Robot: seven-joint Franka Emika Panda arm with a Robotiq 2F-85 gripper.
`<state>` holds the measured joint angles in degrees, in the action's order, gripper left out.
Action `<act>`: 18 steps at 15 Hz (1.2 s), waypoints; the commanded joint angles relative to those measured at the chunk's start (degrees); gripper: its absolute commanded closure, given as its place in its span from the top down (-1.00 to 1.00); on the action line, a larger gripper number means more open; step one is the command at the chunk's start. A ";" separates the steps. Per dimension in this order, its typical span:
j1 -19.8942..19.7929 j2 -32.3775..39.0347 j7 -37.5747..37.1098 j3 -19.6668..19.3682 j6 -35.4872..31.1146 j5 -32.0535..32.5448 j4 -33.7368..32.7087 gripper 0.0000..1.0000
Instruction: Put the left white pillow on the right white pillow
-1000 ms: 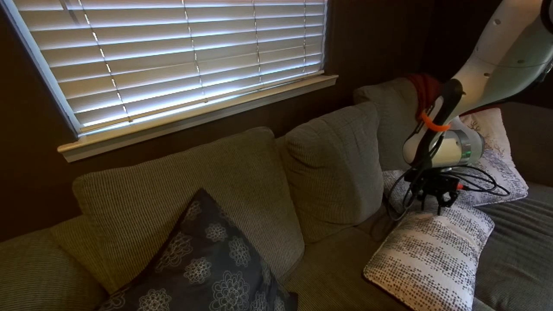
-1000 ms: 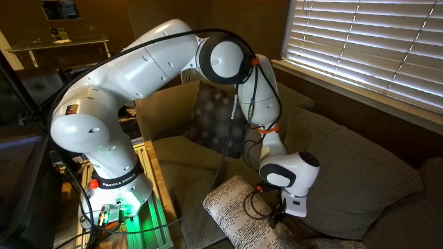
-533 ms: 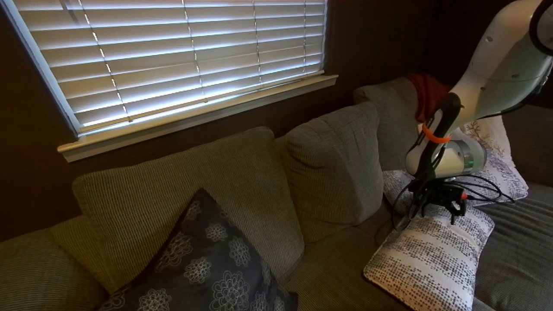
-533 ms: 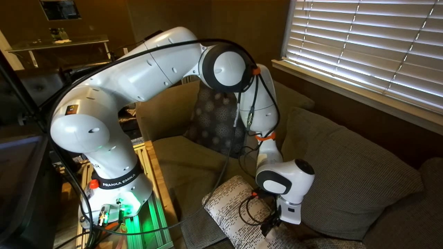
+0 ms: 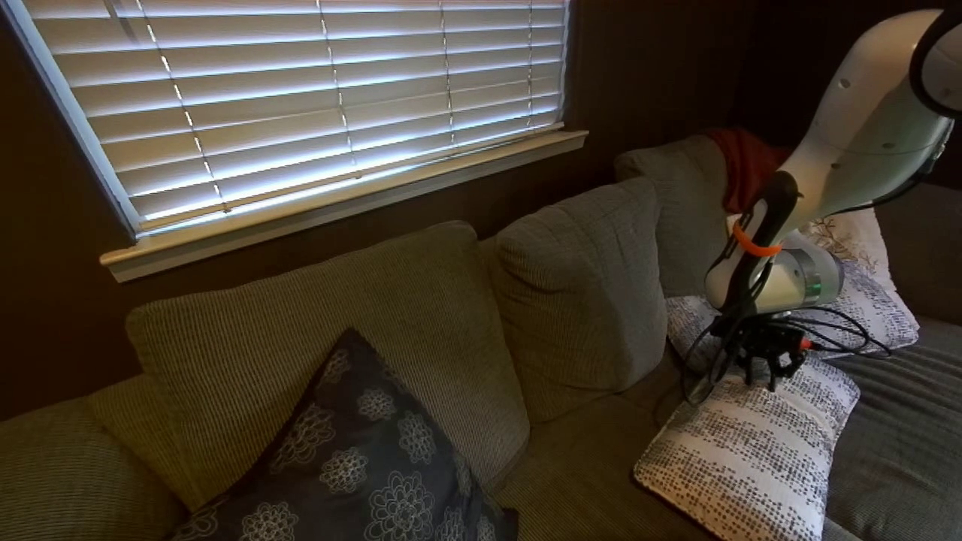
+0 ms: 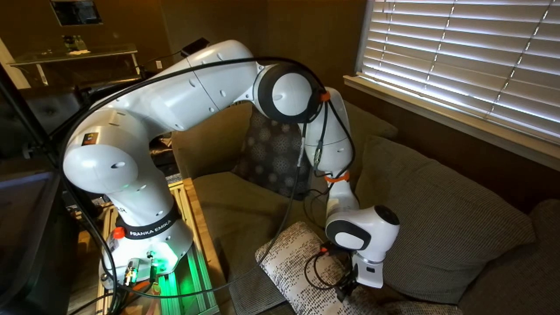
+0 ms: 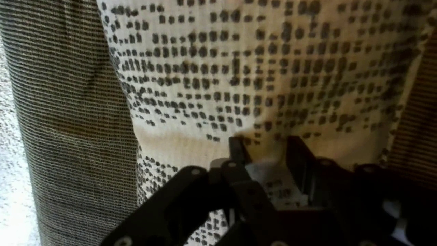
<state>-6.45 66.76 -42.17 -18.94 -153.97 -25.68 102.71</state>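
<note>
The left white pillow, white with grey speckles, lies on the sofa seat under my gripper. It also shows in an exterior view and fills much of the wrist view. The right white pillow, bluish-white, lies behind it, partly hidden by the arm; it is not seen in the wrist view. My gripper points down at the left pillow's far part. In the wrist view the gripper is partly open, its fingertips at the pillow's cloth with a gap between them. I cannot tell whether cloth is pinched.
A dark grey floral pillow stands at the sofa's near end. Big olive-grey cushions line the back. A cream pillow and a red cloth are at the far end. Loose black cables hang beside the gripper.
My gripper has come down onto the left pillow. Its fingers spread wider half a second ago and stand closer together now. The pillows have hardly moved.
</note>
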 commanded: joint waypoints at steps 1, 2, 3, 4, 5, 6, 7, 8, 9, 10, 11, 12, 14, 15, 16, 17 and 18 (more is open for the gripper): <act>-0.29 1.24 -2.23 -0.32 1.30 2.43 -2.01 -0.85; -0.26 1.20 -2.24 -0.32 1.30 2.45 -2.00 -0.96; -0.21 1.11 -2.26 -0.33 1.31 2.47 -1.90 -0.98; -0.12 0.90 -2.34 -0.31 1.32 2.43 -1.69 -1.00; 0.08 0.60 -2.47 -0.38 1.10 2.37 -1.29 -1.00; 0.30 0.08 -2.62 -0.40 1.04 2.30 -0.77 -1.00; 0.78 -1.02 -2.97 -0.55 0.98 2.15 0.23 -0.98; 1.04 -2.34 -3.03 -0.57 0.88 2.02 1.29 -0.98; 1.67 -3.61 -3.27 -1.01 0.27 2.10 2.45 -0.98; 2.03 -5.29 -3.25 -1.20 -0.17 2.02 3.81 -0.98; 2.50 -6.87 -3.29 -1.51 -0.71 1.99 5.20 -0.98; 3.13 -9.02 -3.37 -1.92 -1.35 1.91 7.17 -0.98; 4.50 -12.69 -3.55 -3.03 -2.75 2.19 10.53 -0.98; 5.07 -14.36 -3.70 -3.58 -3.48 2.28 11.95 -0.98; 5.66 -15.86 -3.73 -4.28 -4.51 2.48 13.16 -0.98; 5.93 -17.41 -3.39 -4.74 -6.41 2.43 14.40 -0.98; 6.52 -18.93 -3.35 -5.46 -8.01 2.53 15.70 -0.98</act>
<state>-1.83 55.67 -43.84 -22.28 -157.67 -25.54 111.44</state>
